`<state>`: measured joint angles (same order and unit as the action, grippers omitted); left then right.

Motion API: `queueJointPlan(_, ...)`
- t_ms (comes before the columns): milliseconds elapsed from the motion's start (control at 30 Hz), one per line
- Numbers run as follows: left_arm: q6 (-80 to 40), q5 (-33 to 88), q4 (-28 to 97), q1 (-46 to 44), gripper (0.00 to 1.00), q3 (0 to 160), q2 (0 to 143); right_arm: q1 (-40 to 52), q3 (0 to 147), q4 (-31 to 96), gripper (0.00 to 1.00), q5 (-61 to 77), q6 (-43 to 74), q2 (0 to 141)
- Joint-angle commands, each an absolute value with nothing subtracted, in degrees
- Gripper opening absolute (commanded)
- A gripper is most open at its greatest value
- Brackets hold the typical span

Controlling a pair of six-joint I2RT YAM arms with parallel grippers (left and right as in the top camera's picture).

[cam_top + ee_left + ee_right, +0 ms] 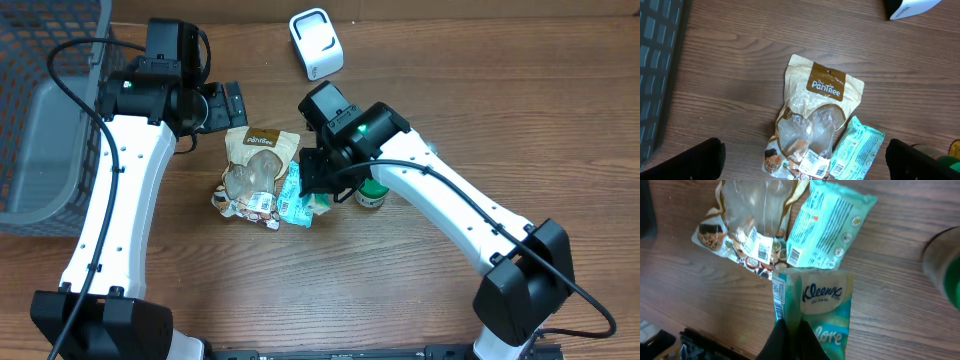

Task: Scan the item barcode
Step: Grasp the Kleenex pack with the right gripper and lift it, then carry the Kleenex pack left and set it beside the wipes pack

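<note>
My right gripper is shut on the lower end of a green Kleenex tissue pack, held just above the wood table. A barcode shows on the pack's left side. In the overhead view this gripper sits beside the pile of packets. A white scanner stands at the back of the table, and its corner shows in the left wrist view. My left gripper hangs open over a tan PanTree bag, its fingers wide apart.
A mint green packet lies against the PanTree bag, with printed food pictures and a barcode label at the bag's lower end. A green can stands right of the pile. A grey mesh basket fills the left edge.
</note>
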<state>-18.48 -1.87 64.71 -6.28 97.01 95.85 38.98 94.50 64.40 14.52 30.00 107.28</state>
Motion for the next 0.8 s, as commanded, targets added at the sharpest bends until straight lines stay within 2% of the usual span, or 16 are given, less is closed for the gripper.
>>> queueJointPlan(0, -18.9, -1.5, 64.5, -6.4, 1.00, 97.5, 96.0, 38.8, 91.3, 62.7, 0.04, 18.4, 28.4, 106.6)
queueJointPlan(133, -18.9, -1.5, 64.5, -6.4, 1.00, 97.5, 96.0, 37.8, 90.0, 60.9, 0.04, 19.7, 27.9, 106.6)
queueJointPlan(233, -18.9, -1.5, 64.5, -6.4, 1.00, 97.5, 96.0, 34.7, 90.0, 61.3, 0.04, 27.3, 23.7, 105.1)
queueJointPlan(500, -18.9, -1.5, 64.5, -6.4, 1.00, 97.5, 96.0, 30.4, 89.8, 63.0, 0.04, 34.0, 16.9, 101.7)
queueJointPlan(767, -18.9, -1.5, 64.5, -6.4, 1.00, 97.5, 96.0, 30.2, 80.2, 51.6, 0.04, 39.0, 16.4, 100.7)
